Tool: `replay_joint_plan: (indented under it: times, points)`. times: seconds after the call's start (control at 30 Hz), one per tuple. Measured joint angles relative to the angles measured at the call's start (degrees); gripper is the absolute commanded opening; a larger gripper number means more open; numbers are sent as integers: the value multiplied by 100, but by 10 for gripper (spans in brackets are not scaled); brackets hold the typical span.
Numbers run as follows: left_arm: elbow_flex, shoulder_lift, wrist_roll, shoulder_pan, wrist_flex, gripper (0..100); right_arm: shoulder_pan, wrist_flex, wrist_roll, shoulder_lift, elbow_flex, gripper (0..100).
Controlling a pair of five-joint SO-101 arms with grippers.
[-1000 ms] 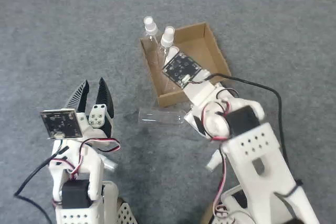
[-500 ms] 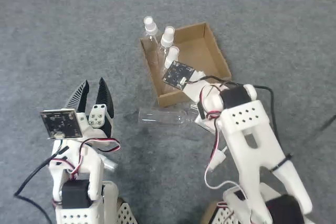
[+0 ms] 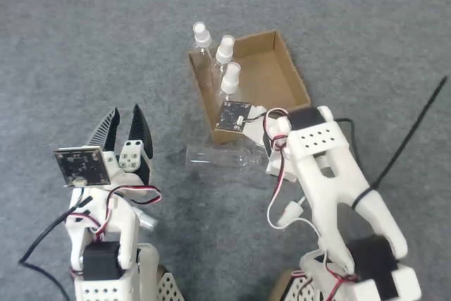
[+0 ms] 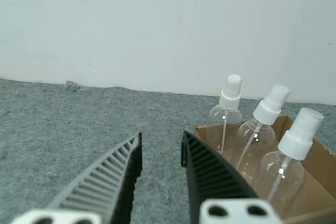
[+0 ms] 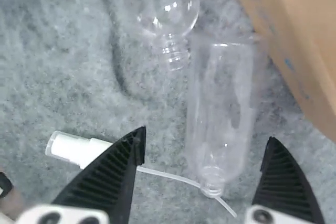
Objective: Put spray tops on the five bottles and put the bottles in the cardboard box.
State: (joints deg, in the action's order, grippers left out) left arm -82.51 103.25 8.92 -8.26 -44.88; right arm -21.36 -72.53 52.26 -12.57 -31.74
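Right wrist view guidance: with right gripper [image 5: 206, 137] spread wide and empty above the capless bottle [image 5: 220, 108] lying on the carpet [image 5: 58, 51] just beside the cardboard box [image 5: 296, 30], lower onto that bottle and grip it, not the loose spray top [image 5: 68, 146].

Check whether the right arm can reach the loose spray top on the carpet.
Probably yes: the spray top lies bare beside one finger of the open right hand, with nothing covering it. An uncapped bottle lies close by, under the hand.
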Motion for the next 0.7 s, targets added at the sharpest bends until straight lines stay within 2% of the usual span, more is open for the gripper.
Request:
replay_joint_plan:
  times: [0.57,0.7]
  points:
    - [0,0,0,0,0,111,105,536,299,1029,18,295]
    - [0,0,0,0,0,111,105,571,299,1081,18,218]
